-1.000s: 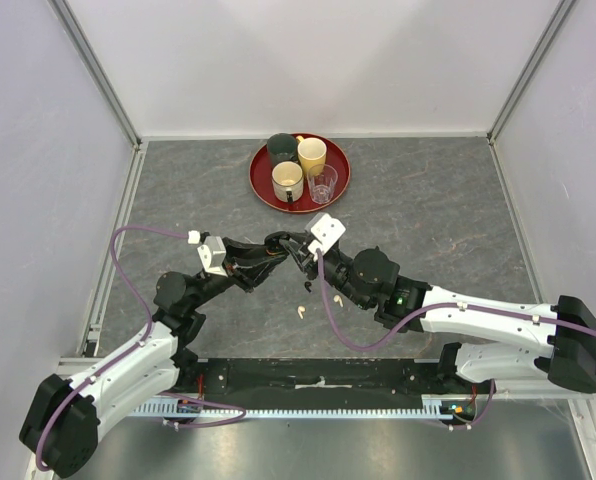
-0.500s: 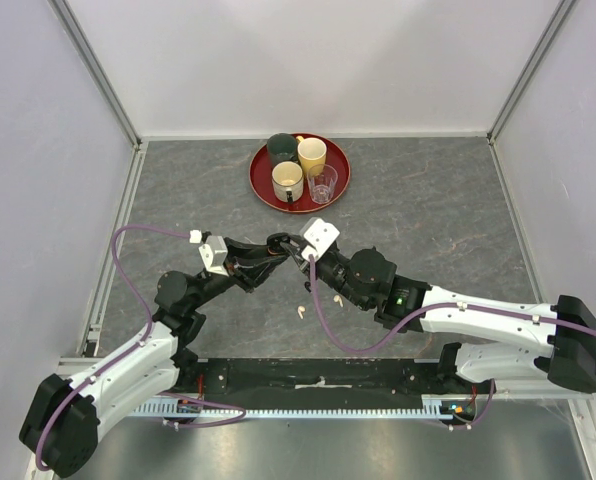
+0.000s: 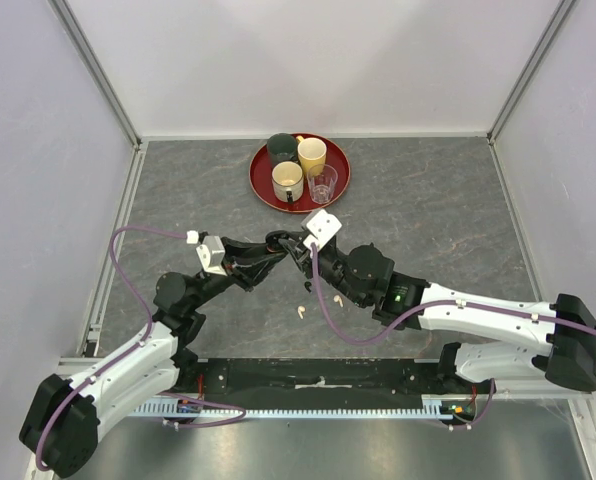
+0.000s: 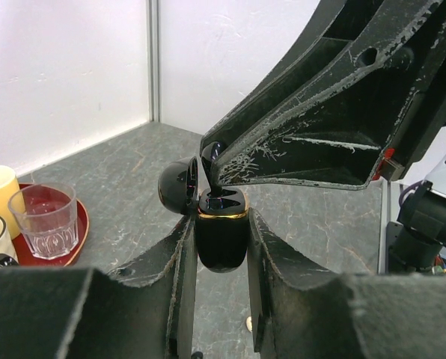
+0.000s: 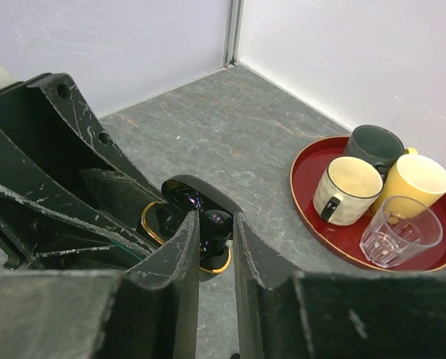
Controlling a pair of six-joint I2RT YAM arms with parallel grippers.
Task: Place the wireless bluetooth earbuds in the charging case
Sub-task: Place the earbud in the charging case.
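Clamping the charging case (image 4: 221, 235) from both sides, the left jaws hold it upright over the middle of the grey surface (image 3: 428, 200). We see a glossy black case with a gold rim. Its lid (image 4: 179, 187) is flipped open and hangs to the left in the left wrist view.

The right jaws come in from the opposite side and meet the left jaws tip to tip over the case. They are nearly pressed together, pinching a black earbud (image 5: 214, 223). That earbud sits right at the case mouth, its lower end at or just inside the gold rim. We cannot tell if it is seated. We also cannot tell if another earbud is already inside, as the jaws block the view.

One cream-white earbud (image 3: 300, 311) lies on the surface on the near side of the jaws. A second cream-white earbud (image 3: 336, 300) lies just right of it. Both are apart from the case. A small dark speck (image 3: 306, 288) lies between them and the jaws, too small for us to identify.

Behind the jaws sits a red tray (image 3: 260, 178). It carries a dark green cup (image 3: 282, 147), a yellow cup (image 3: 312, 155), a cream cup (image 3: 287, 180) and a clear glass (image 3: 323, 184), packed close together.
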